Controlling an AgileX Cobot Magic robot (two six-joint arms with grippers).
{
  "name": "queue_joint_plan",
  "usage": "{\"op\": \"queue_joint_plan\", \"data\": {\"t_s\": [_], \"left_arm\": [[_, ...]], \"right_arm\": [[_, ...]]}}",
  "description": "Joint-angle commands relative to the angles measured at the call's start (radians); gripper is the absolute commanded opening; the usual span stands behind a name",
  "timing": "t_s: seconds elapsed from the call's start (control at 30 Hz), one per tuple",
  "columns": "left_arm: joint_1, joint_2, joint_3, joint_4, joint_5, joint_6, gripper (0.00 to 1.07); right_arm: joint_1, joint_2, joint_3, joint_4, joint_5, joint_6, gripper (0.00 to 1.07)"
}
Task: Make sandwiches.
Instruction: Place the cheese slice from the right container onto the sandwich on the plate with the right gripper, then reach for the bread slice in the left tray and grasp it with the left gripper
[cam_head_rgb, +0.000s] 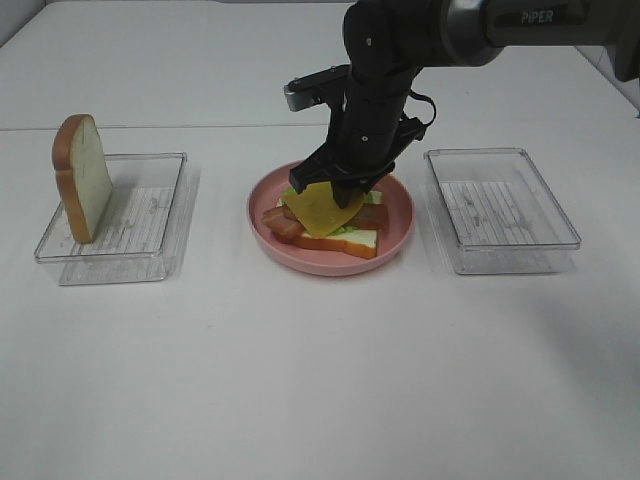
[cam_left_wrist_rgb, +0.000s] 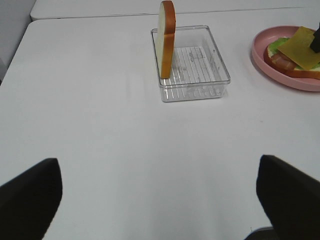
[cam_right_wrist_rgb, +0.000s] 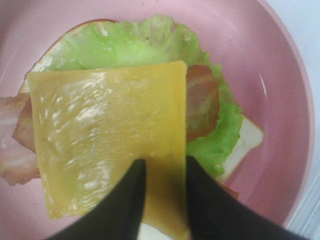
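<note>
One cheese square (cam_head_rgb: 322, 208), two trays (cam_head_rgb: 112, 219), one plate (cam_head_rgb: 398, 222)

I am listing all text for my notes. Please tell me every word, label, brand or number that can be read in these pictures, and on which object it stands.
"PiPER": white letters on the dark upper link of the right arm, in the exterior high view.
Nothing else: no text shows on the pink plate, the clear trays, the bread slice or the cheese square.
</note>
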Motion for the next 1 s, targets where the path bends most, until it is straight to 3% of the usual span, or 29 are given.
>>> {"op": "queue_joint_plan", "data": {"t_s": [0.03, 0.23, 0.3, 0.37, 0.53, 0.6, 0.63, 0.7, 0.8, 0.87, 0.9, 0.97, 1.0], "left_arm": [[0.001, -0.018, 0.002, -0.008, -0.004, 0.000, 0.98], [0.001, -0.018, 0.002, -0.008, -0.004, 0.000, 0.98], [0.001, -0.018, 0.002, -0.008, -0.004, 0.000, 0.98], [0.001, -0.018, 0.002, -0.008, -0.004, 0.000, 0.98], [0.001, -0.018, 0.002, -0.008, -0.004, 0.000, 0.98], [0.001, -0.018, 0.002, -0.008, -0.004, 0.000, 0.98], [0.001, -0.018, 0.002, -0.008, -0.004, 0.000, 0.98], [0.001, -0.018, 0.002, -0.008, -0.004, 0.000, 0.98], [0.001, -0.018, 0.002, -0.008, -0.004, 0.000, 0.98], [0.001, -0.018, 0.002, -0.008, -0.004, 0.000, 0.98], [0.001, -0.018, 0.002, -0.008, -0.004, 0.000, 0.98], [0.001, -0.018, 0.002, -0.008, -0.004, 0.000, 0.98], [0.001, -0.018, 0.002, -0.008, -0.004, 0.000, 0.98]], "right_arm": [[-0.001, -0.039, -0.006, -0.013, 0.015, -0.002, 1.00], [-0.001, -0.145, -0.006, -0.014, 0.129, -0.019, 1.00], [-0.001, -0.199, -0.006, -0.022, 0.201, -0.019, 1.00], [-0.001, -0.291, -0.004, -0.054, 0.401, -0.019, 1.00], [-0.002, -0.375, 0.044, -0.098, 0.485, -0.019, 1.00], [-0.002, -0.502, 0.180, -0.112, 0.473, -0.019, 1.00], [-0.002, -0.502, 0.180, -0.112, 0.473, -0.019, 1.00], [-0.002, -0.709, 0.389, -0.110, 0.401, 0.017, 1.00], [-0.002, -0.766, 0.446, -0.110, 0.385, 0.025, 1.00], [-0.002, -0.957, 0.663, -0.110, 0.338, 0.063, 1.00], [-0.002, -0.957, 0.663, -0.110, 0.338, 0.063, 1.00], [-0.002, -1.096, 0.808, -0.112, 0.335, 0.098, 1.00], [-0.002, -1.096, 0.808, -0.112, 0.335, 0.098, 1.00]]}}
